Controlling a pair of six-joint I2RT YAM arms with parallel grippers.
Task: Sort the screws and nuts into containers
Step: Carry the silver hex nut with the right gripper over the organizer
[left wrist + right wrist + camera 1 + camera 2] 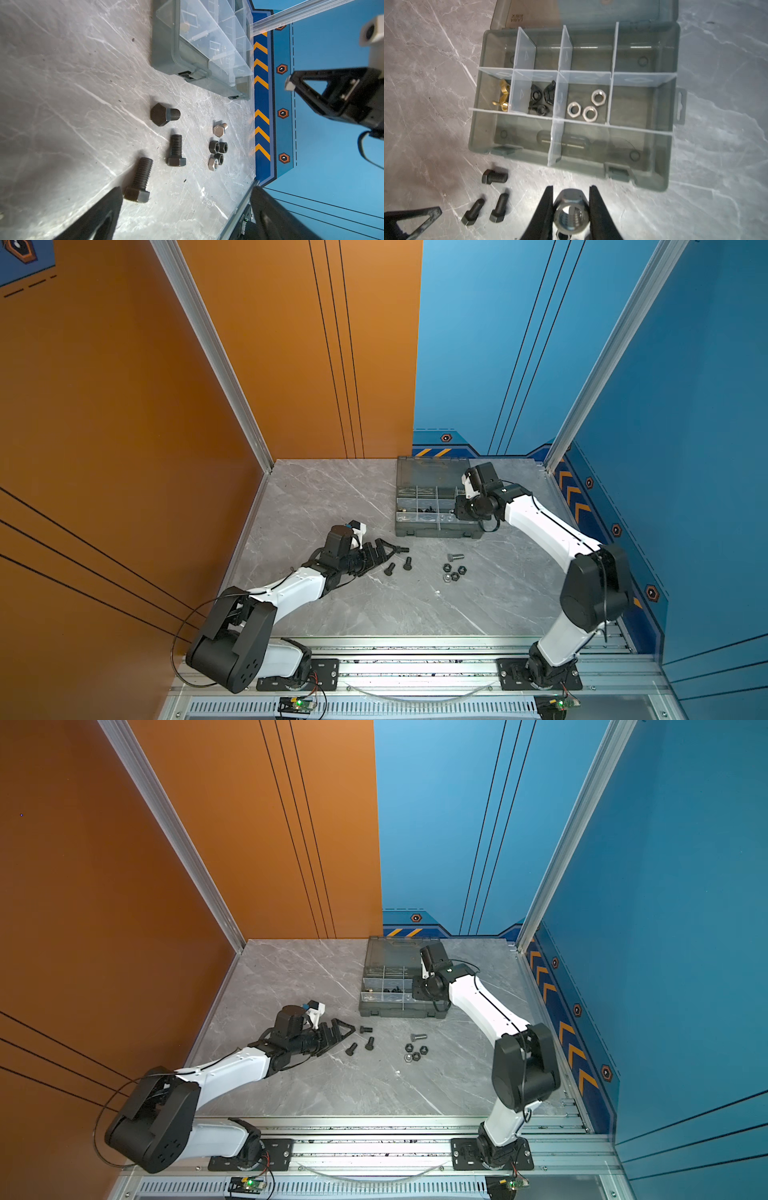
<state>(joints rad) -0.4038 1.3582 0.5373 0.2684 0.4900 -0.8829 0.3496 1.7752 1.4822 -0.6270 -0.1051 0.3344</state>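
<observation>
The silver nut (pixel 569 216) sat pinched in my right gripper's (pixel 571 193) narrowed jaws near the case (pixel 673 62) at the tabletop's (pixel 332 497) far edge, likely bound for the other silver nuts (pixel 599 97) there, my left gripper (pixel 188 189) gaping empty beside the black bolts (pixel 176 151).

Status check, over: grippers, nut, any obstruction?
Left gripper open, beside black screws. Right gripper shut on silver nut, by organizer case. Nothing seen blocking the silver-nut compartment.

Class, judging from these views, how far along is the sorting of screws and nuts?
Done: brass wing nuts, black wing nuts and three silver nuts lie in separate case compartments. In hand: the right fingers pinch another silver nut. Remaining: three black bolts, one silver bolt and four loose nuts on the table.
</observation>
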